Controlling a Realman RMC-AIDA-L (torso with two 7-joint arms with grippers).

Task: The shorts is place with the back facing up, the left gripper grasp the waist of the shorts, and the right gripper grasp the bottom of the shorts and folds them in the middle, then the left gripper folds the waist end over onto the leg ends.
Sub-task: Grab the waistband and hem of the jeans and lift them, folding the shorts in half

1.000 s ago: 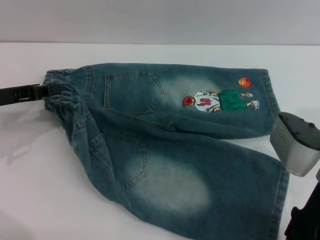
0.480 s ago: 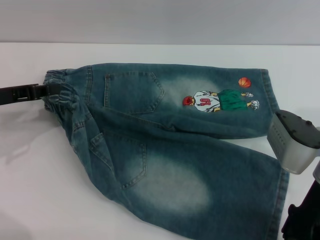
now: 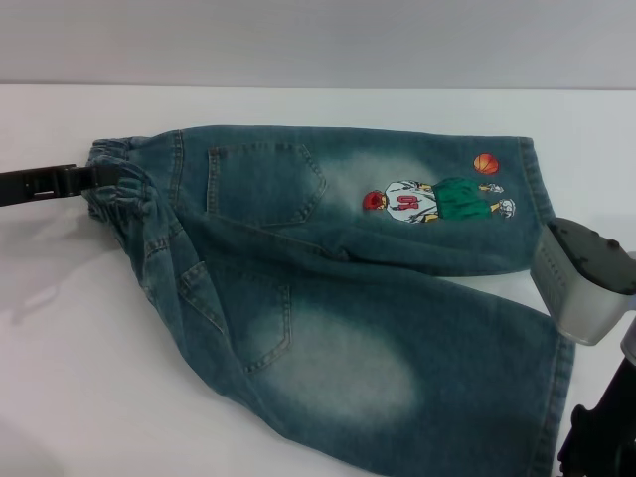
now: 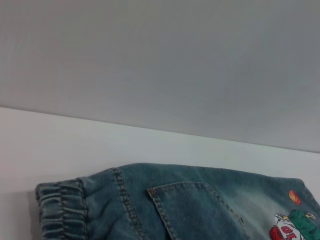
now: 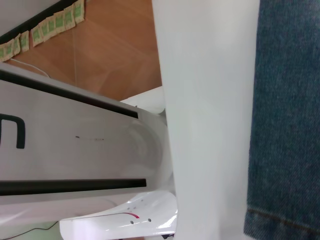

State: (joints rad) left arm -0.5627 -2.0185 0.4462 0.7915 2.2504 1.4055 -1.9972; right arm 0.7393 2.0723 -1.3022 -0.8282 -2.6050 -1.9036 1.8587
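Observation:
The shorts (image 3: 338, 288) lie flat on the white table (image 3: 60, 378), back pockets up, with the cartoon patch (image 3: 437, 199) on the far leg. The ruffled waist (image 3: 119, 184) is at the left and shows close up in the left wrist view (image 4: 60, 212). My left gripper (image 3: 94, 179), a slim black claw, reaches in from the left, its tip at the waist. The leg hems (image 3: 542, 199) are at the right. My right gripper (image 3: 586, 283) hangs with its grey housing just beyond the far leg's hem. The right wrist view shows a hem (image 5: 280, 220).
The table's far edge meets a grey wall (image 3: 318, 40). Past the table's right side, the right wrist view shows a wooden floor (image 5: 110, 60) and white robot body panels (image 5: 75, 150). A black part of the right arm (image 3: 596, 437) sits at the near right corner.
The right gripper's housing has shifted slightly left, closer to the leg hems. The left gripper has stayed at the waist. The shorts lie as before.

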